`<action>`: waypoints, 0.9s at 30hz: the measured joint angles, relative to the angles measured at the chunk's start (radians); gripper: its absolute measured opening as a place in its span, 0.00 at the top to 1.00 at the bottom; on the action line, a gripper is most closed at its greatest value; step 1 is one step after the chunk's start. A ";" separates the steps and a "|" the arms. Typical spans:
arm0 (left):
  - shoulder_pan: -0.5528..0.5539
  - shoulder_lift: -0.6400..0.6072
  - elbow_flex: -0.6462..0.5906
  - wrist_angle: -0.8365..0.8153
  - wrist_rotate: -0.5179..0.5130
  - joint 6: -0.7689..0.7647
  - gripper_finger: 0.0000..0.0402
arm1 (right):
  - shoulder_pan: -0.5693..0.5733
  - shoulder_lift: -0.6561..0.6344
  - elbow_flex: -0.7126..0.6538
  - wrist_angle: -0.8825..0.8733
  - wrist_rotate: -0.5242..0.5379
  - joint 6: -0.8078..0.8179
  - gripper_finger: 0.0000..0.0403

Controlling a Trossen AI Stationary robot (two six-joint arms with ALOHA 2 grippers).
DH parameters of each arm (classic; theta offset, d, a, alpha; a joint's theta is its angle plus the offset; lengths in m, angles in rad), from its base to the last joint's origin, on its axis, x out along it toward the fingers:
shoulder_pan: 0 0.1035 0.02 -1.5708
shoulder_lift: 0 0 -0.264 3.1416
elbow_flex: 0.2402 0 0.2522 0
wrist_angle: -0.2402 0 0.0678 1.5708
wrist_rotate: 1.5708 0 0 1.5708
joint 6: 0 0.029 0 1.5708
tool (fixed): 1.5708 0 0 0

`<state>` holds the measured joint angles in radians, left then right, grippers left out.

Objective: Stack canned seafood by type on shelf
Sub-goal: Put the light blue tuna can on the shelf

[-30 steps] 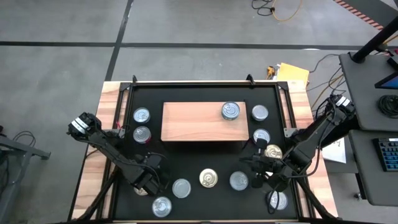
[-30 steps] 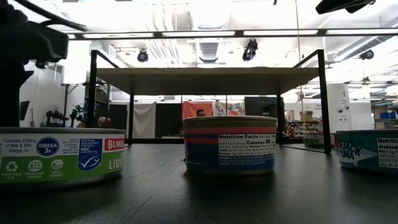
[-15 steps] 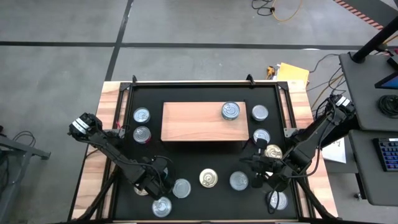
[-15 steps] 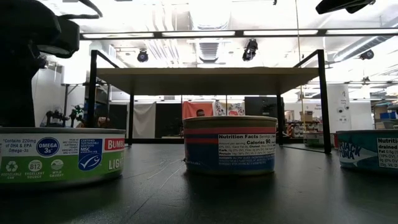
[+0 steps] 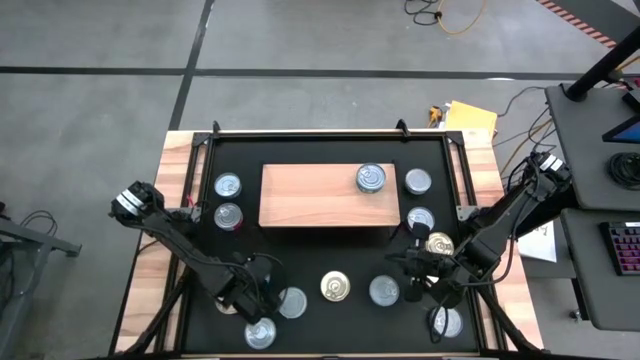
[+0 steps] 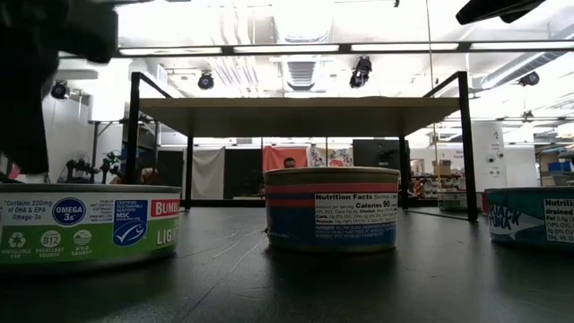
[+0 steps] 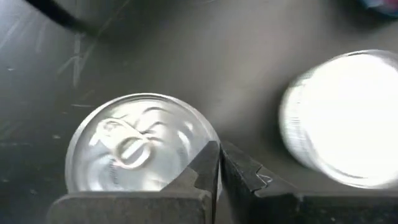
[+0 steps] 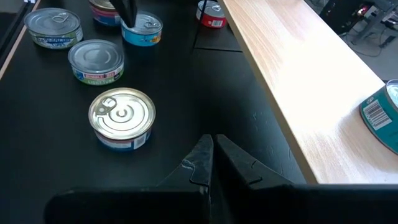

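The light-wood shelf (image 5: 325,196) stands at the mat's far middle with one silver-topped tin (image 5: 371,178) on it. Several more tins of canned seafood rest on their bases around it on the black mat (image 5: 310,250). My left gripper (image 5: 262,295) is shut at the near left. In its wrist view the shut fingertips (image 7: 219,152) stand over the rim of a silver pull-tab tin (image 7: 140,146), beside a plain-topped tin (image 7: 342,118); no touch shows. My right gripper (image 5: 412,285) hangs shut at the near right, above bare mat (image 8: 211,140).
A gold-lidded tin (image 5: 335,287) and a silver one (image 5: 384,290) lie between the two grippers. More tins flank the shelf at left (image 5: 228,185) and right (image 5: 417,181). In the low view a green-labelled tin (image 6: 85,224) and a red-and-blue one (image 6: 332,208) stand close.
My left gripper has gone a little toward the table's right edge, toward the plain-topped tin, rising slightly and turning about its wrist while staying shut. The tins have kept their places.
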<state>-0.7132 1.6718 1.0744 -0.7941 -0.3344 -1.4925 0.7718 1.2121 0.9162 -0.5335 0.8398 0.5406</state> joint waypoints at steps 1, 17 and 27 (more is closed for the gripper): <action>0.000 -0.006 0.020 -0.011 0.004 0.010 1.00 | 0.000 0.000 -0.001 0.000 0.000 0.000 0.98; 0.009 -0.280 -0.052 -0.114 -0.040 0.043 1.00 | 0.000 0.000 -0.017 0.000 0.000 -0.001 0.98; 0.024 -0.416 -0.382 0.133 0.119 -0.310 1.00 | 0.000 0.000 -0.033 0.001 0.000 0.001 0.98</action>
<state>-0.6891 1.2554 0.6926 -0.6615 -0.2151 -1.8028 0.7718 1.2125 0.8833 -0.5327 0.8398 0.5413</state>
